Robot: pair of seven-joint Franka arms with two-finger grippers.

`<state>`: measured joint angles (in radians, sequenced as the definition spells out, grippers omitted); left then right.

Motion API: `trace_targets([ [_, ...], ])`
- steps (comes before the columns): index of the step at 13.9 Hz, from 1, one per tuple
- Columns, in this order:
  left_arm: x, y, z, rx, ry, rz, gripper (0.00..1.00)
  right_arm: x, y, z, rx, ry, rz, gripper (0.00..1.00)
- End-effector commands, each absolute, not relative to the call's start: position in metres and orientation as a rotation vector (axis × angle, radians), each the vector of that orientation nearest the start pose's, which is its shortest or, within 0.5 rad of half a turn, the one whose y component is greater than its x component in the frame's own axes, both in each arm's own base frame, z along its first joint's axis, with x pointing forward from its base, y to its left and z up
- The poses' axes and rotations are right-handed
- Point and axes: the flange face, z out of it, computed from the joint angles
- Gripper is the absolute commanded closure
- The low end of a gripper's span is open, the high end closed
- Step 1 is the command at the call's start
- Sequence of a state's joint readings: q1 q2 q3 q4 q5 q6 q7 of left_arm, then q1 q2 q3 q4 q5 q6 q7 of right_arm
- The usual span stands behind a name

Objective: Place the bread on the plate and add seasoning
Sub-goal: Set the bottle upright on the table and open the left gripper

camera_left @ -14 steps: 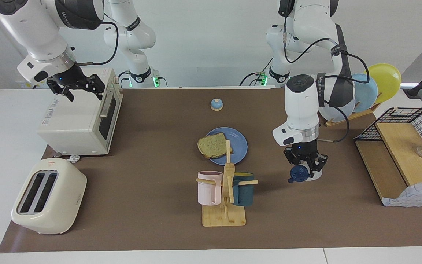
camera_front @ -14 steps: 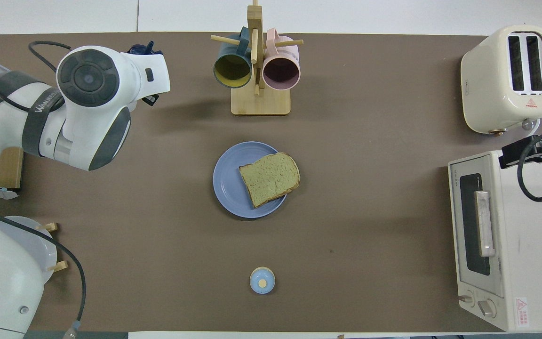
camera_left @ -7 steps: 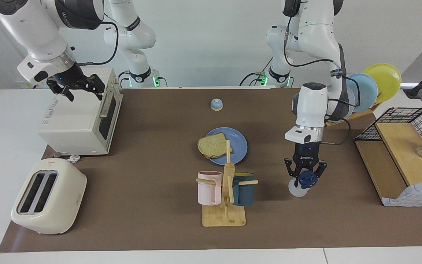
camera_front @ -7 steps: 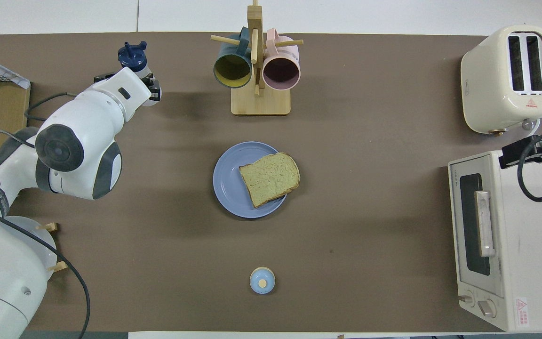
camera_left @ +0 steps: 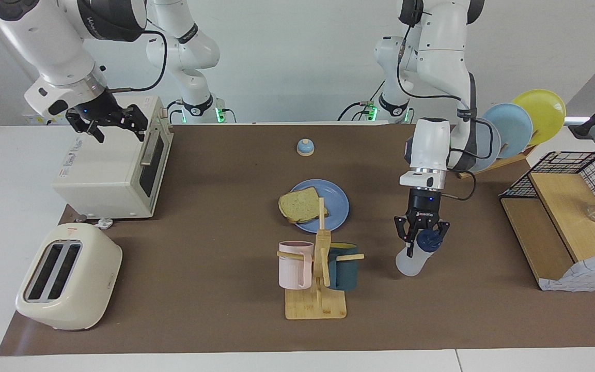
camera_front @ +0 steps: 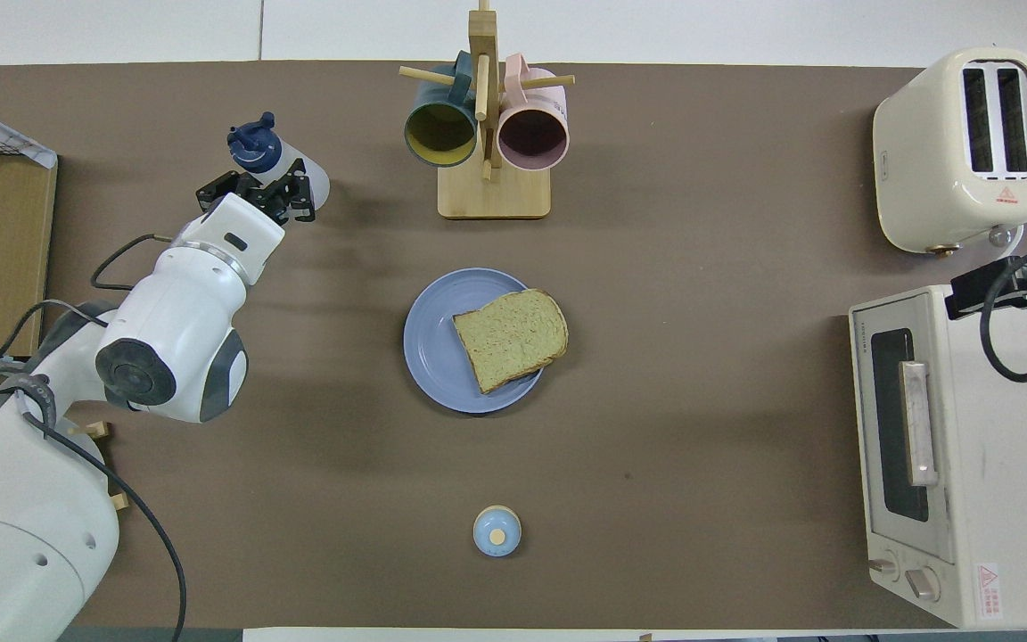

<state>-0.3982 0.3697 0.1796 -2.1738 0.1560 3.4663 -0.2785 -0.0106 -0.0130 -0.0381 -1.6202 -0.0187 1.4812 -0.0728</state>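
A plain pale wall [camera_left: 297, 57] rises past the robots' end of the white table [camera_left: 3, 206], evenly lit. A brown mat [camera_left: 215, 206] covers most of the tabletop, leaving white margins around it. A seam [camera_front: 261, 27] splits the white surface at the mat's edge farthest from the robots.

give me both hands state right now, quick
Left hand: shut on the seasoning bottle, near the mug rack.
Right hand: open, holding nothing, over the toaster oven.
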Motion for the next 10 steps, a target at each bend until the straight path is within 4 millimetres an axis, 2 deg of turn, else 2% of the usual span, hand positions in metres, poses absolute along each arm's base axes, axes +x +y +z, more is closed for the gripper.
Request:
trace_targets([
  [1,0.598,-0.158,0.334,-2.93,0.209,-1.505,1.0,0.532,-0.032,0.603,-3.139,-0.067,0.209,0.0],
  [5,0.616,-0.166,0.311,-2.922,0.241,-1.487,1.0,0.532,-0.032,0.603,-3.139,-0.067,0.209,0.0],
  [8,0.629,-0.163,0.321,-2.886,0.27,-1.532,1.0,0.532,-0.032,0.603,-3.139,-0.067,0.209,0.0],
  [10,0.631,-0.163,0.311,-2.889,0.279,-1.51,1.0,0.532,-0.032,0.603,-3.139,-0.067,0.209,0.0],
])
